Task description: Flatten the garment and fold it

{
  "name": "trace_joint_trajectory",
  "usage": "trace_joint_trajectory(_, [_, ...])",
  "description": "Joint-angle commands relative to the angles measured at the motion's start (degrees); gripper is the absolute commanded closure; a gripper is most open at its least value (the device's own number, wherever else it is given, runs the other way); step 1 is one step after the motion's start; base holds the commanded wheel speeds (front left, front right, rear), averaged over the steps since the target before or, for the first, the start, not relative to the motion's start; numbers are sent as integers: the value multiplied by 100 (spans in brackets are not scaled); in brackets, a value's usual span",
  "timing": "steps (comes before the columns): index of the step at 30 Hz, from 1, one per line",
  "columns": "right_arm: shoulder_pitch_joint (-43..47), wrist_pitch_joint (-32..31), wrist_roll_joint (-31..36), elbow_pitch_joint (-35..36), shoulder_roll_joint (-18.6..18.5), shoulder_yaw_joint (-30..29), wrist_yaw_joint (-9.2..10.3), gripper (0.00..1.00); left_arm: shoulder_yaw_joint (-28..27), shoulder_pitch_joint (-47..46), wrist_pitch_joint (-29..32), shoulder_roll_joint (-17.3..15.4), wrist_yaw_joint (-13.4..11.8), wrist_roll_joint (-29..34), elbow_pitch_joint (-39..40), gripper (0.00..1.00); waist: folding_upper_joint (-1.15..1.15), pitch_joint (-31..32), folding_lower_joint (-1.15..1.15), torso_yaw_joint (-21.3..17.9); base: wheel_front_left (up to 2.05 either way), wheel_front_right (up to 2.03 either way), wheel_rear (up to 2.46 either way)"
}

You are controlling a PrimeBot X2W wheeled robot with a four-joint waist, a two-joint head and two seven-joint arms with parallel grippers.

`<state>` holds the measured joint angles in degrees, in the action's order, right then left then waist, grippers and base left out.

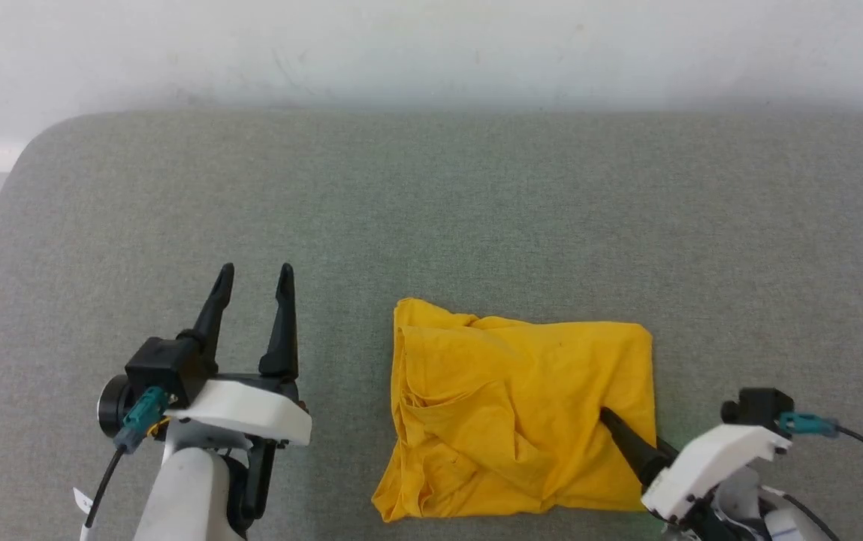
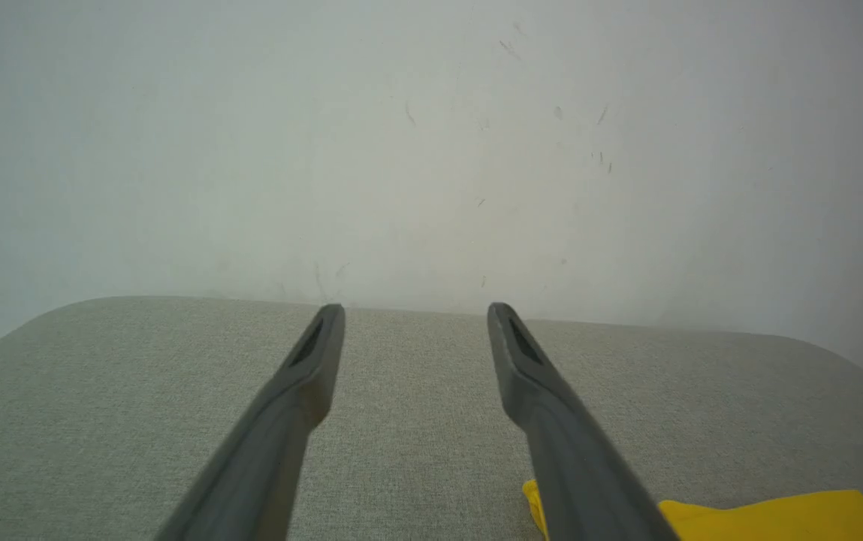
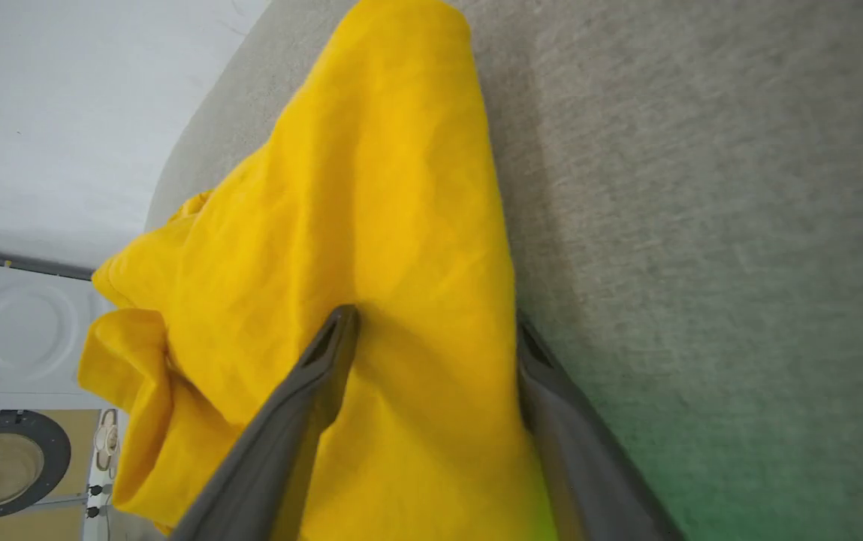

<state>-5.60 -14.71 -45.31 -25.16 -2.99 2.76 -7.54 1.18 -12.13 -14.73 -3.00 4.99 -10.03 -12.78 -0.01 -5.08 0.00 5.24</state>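
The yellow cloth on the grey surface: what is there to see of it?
The garment is plain mustard-yellow cloth, thin and soft-looking. It lies in a rough, creased rectangle on the grey padded table, close to the robot. Its right side is fairly smooth and its left side is bunched in folds. No print shows. The right gripper, jaws open, straddles its near right corner, with one finger on top of the cloth. The left gripper stands apart from it.

Our left gripper (image 1: 257,269) has two long, tapering dark fingers (image 2: 303,376), each slotted near its tip. Behind them sits a white housing (image 1: 247,409). Beside that housing, a teal connector (image 1: 142,413) feeds a black cable (image 1: 104,481). Our right gripper (image 3: 437,315) looks alike.
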Motion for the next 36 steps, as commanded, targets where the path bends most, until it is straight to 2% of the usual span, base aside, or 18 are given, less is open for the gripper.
trace_joint_trajectory(1, [-133, -65, -96, -140, 11, 111, 5, 0, 7, 7, -27, 13, -3, -24, -3, 0, 1, -15, 0, 16, 0, 0, 0])
trace_joint_trajectory(3, [-262, -93, -134, -331, 11, 253, 5, 0, 7, 4, -27, 13, -4, -31, -11, 0, 1, -26, 0, 31, 0, 0, 0])
trace_joint_trajectory(4, [-321, -103, -163, -410, 11, 313, 5, 44, 7, 2, -27, 13, -6, -34, -16, 0, 1, -26, 0, 36, 0, 0, 0])
trace_joint_trajectory(6, [-429, -73, -129, -531, 12, 402, 5, 85, 6, 2, -27, 13, -11, -40, -25, 0, 1, -24, 0, 42, 0, 0, 0])
trace_joint_trajectory(7, [-480, -26, -92, -571, 12, 418, 5, 100, 6, 3, -27, 13, -14, -42, -28, 0, 1, -23, 0, 43, 0, 0, 0])
trace_joint_trajectory(10, [-619, 89, 291, -654, 12, 407, 5, 100, -9, 12, -27, 13, -32, -48, -33, 0, 1, -12, 0, 23, 0, 0, 0])
trace_joint_trajectory(12, [-733, 133, 816, -617, 12, 376, 5, 100, -43, 26, -27, 13, -45, -44, -23, 0, 1, -9, 0, -27, 0, 0, 0])
trace_joint_trajectory(15, [-944, 24, 1985, -335, 12, 349, 5, 100, -96, 47, -27, 13, -60, -33, 7, 0, 1, -23, 0, -157, 0, 0, 0])
trace_joint_trajectory(19, [-1233, -359, 3598, 384, 12, 427, 5, 100, -165, 41, -27, 13, -58, -17, 45, 0, 1, -85, 0, -395, 0, 0, 0])
trace_joint_trajectory(22, [-1456, -621, 4464, 807, -10, 570, 5, 100, -205, 13, -27, 13, -55, -3, 87, 0, 1, -164, 0, -627, 0, 0, 0])
trace_joint_trajectory(28, [-1962, -958, 5076, 1012, -445, 707, 5, 100, -259, -109, -27, 13, -41, 71, 182, 0, 1, -410, 0, -1146, 0, 0, 0])
trace_joint_trajectory(36, [-2643, -1039, 5269, 692, -1249, 295, 5, 100, -322, -394, -27, -27, 20, 270, 368, 0, 1, -942, 0, -1682, 0, 0, 0])
